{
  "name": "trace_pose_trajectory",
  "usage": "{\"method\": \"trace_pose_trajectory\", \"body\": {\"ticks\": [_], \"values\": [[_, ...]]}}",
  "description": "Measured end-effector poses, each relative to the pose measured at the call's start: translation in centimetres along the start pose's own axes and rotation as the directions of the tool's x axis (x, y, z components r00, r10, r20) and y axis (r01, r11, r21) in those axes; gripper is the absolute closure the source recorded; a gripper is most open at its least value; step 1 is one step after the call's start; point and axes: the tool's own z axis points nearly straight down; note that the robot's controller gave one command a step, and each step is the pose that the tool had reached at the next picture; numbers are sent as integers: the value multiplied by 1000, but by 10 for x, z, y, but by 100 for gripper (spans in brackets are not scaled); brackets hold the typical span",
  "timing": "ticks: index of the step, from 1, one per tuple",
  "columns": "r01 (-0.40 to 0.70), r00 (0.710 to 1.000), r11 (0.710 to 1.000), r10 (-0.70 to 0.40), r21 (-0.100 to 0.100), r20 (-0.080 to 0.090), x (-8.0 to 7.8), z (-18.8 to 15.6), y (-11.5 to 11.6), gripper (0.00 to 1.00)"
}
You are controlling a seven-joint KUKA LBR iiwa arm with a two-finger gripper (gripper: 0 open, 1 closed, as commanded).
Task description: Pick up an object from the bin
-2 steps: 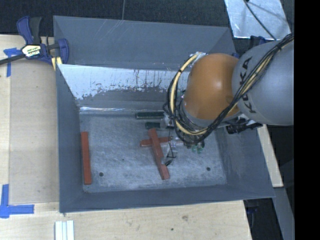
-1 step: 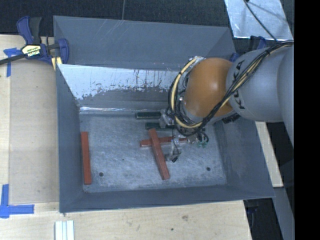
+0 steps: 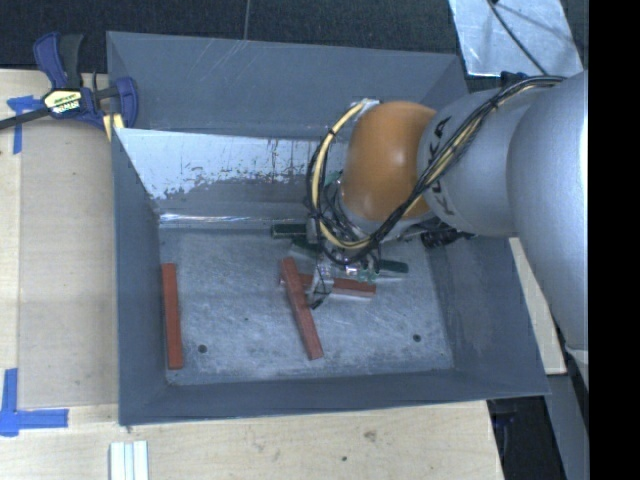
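Approach step: gripper (image 3: 323, 288) sits low at the upper end of the slanting brown stick (image 3: 306, 326) at centre frame; whether it is spread or closed cannot be told; the next move calls for a square grip across the stick.

Bin (image 3: 140, 318): grey metal, matt. Back wall scratched, rubbed to pale sheen. Floor rough, speckled.
Left strip (image 3: 172, 315), along floor's left edge: red-brown, dull, flat. Wood or plastic, cannot tell.
Centre strip (image 3: 305, 323), mid-floor: same dull red-brown finish.
Orange cover (image 3: 385, 158) on wrist: smooth, glossy, plastic look.
Arm housing (image 3: 520, 158): smooth satin silver.
Cables (image 3: 320, 168): glossy sheathing.
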Motion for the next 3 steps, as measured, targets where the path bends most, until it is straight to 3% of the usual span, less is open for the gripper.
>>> {"method": "trace_pose_trajectory", "body": {"ticks": [1,2,3], "values": [[-341,940,940,341,0,1,1,-3,-3,0],[-340,940,940,340,-4,8,-2,-7,-3,100],[-342,940,940,342,-3,3,6,-154,21,100]]}}
